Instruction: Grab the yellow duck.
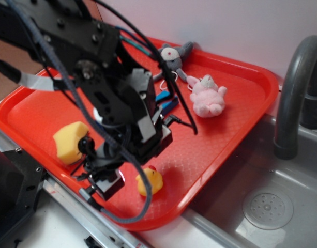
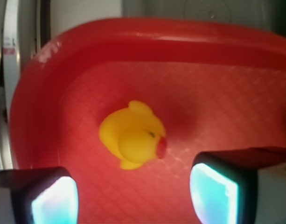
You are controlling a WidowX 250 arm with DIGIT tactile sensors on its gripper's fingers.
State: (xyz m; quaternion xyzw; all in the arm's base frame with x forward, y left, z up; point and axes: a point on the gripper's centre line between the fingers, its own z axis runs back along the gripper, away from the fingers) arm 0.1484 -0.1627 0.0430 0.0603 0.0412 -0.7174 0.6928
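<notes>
We see the gripper [image 2: 133, 196] from the wrist cam w/ its two fingers [image 2: 54, 198] wide apart, one at the bottom left & one at the bottom right, and there's nothing held between them. The pads look bright blue-white from the light. Just past the fingers, in the gap & a bit further on, sits the yellow duck [image 2: 133, 135], not touching either finger. It sits on the tray floor w/ its red beak pointing to the right in the wrist view. In the exterior cam the black arm [image 1: 96, 67] comes down from the top left w/ lots of black cables looped round it, and the gripper [image 1: 104, 181] hangs low over the near part of the red tray [image 1: 225, 134]. The duck [image 1: 149, 181] is just beside the gripper, near the tray's front rim; we can't tell from this side how high the fingers are over the tray. On the other side of the arm, near the left rim, lies a yellow sponge [image 1: 70, 142], bigger than the duck. Further back on the tray we see a grey plush toy [image 1: 174, 57] w/ a white face, near the back rim, and a pink plush toy [image 1: 210, 95] just beside it. Something blue [image 1: 166, 101] peeks out behind the arm, too hidden to tell what it is. The tray rests partly over a grey sink [image 1: 272, 186] w/ a round drain [image 1: 267, 209], and a dark grey tap [image 1: 295, 88] curves up at the right.
</notes>
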